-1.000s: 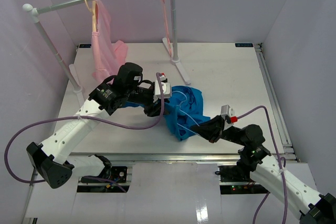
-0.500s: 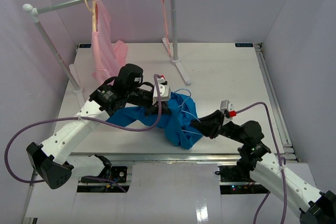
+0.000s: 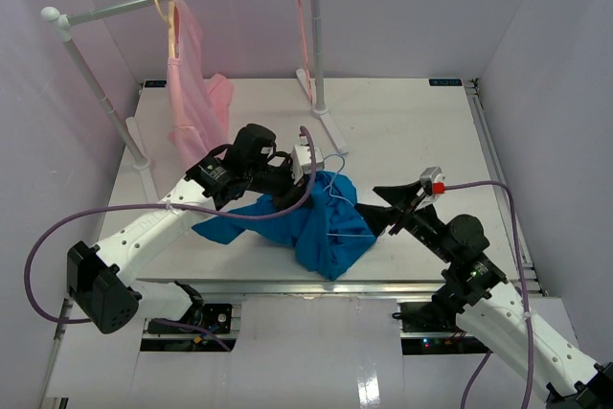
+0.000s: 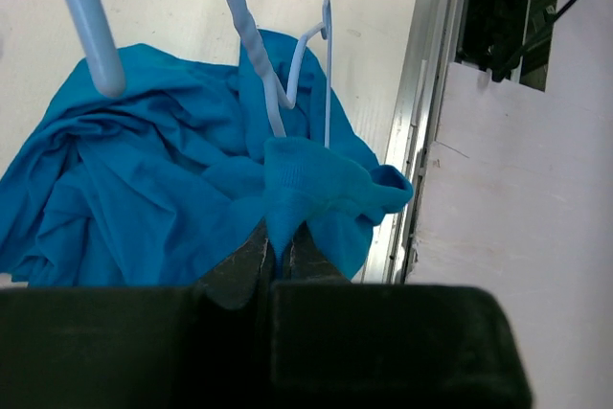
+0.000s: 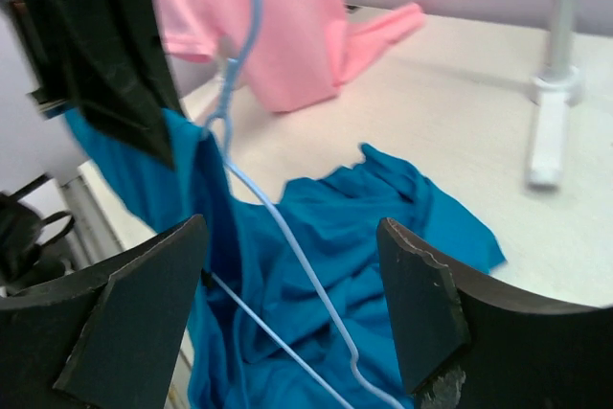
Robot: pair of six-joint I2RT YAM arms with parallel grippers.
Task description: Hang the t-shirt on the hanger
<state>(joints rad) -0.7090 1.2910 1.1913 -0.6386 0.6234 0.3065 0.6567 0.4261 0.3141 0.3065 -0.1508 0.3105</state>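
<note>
Left end effector [image 4: 278, 246], bottom centre, clamps the collar of the bright blue cloth t-shirt [image 4: 144, 189]; right end effector [image 5: 287, 304] gapes open, facing the thin light-blue wire hanger [image 4: 251, 55].

Folds of the t-shirt [image 4: 124, 189] hide most of the hanger [image 4: 255, 55], and both wrist views crop its top.

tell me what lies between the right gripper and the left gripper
The bunched t-shirt with the hanger wire across it, seen between the right gripper's open fingers in the right wrist view. The left gripper pinches the cloth.

Overhead, two wrist close-ups of t-shirt [image 3: 321, 232]
</note>
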